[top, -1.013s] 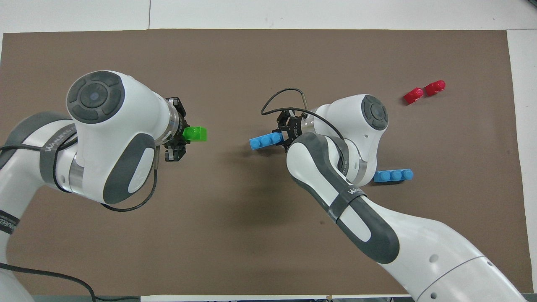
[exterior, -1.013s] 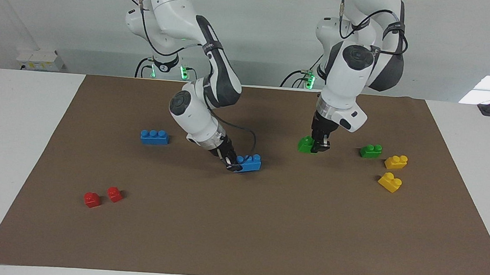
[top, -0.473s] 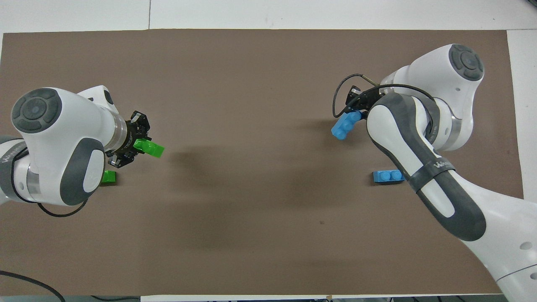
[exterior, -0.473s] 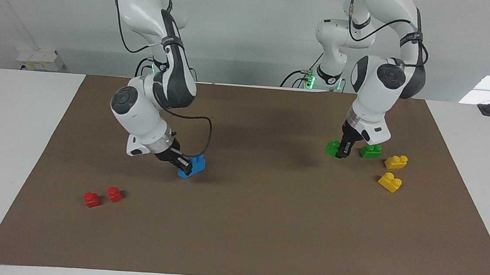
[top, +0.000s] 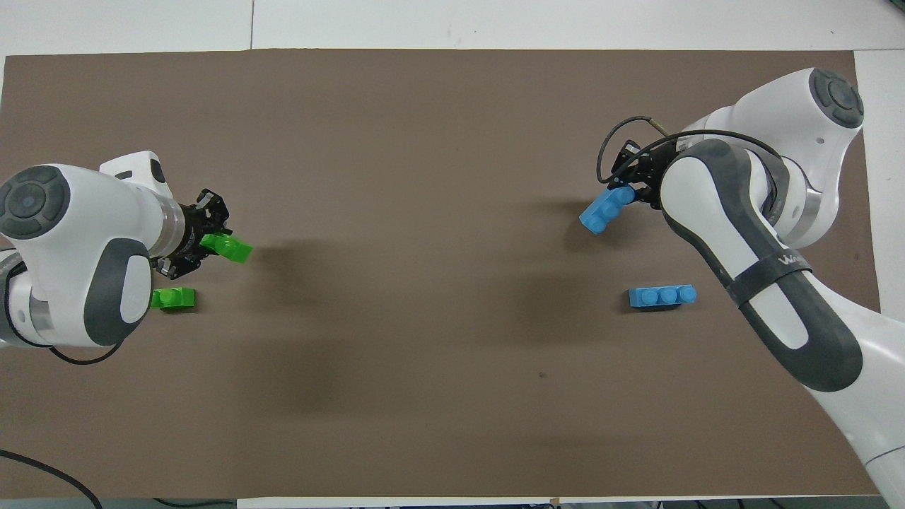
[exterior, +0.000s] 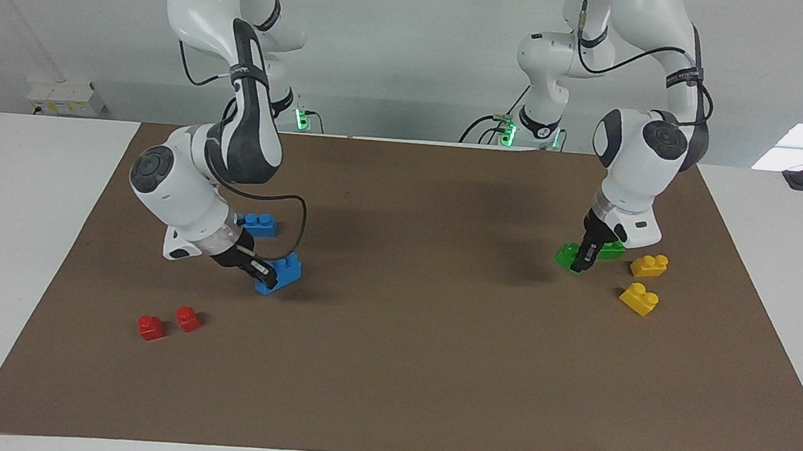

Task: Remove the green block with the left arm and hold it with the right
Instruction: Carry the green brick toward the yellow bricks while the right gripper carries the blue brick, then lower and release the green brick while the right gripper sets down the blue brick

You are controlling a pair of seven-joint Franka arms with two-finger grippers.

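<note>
My left gripper is shut on one green block and holds it tilted, above the brown mat, not touching it. In the overhead view the gripper and its block are at the left arm's end. The second green block lies on the mat just beside it, partly hidden by the gripper, and it also shows in the overhead view. My right gripper, with its wire loop, is shut on a blue brick held tilted low over the mat.
Two yellow bricks lie beside the green blocks. A three-stud blue brick lies near the right arm. Two red blocks lie farther from the robots at the right arm's end. The brown mat covers the table.
Both arms have swung apart toward their own ends of the table, each carrying its brick. The green block is now held above the mat near the second green block.
</note>
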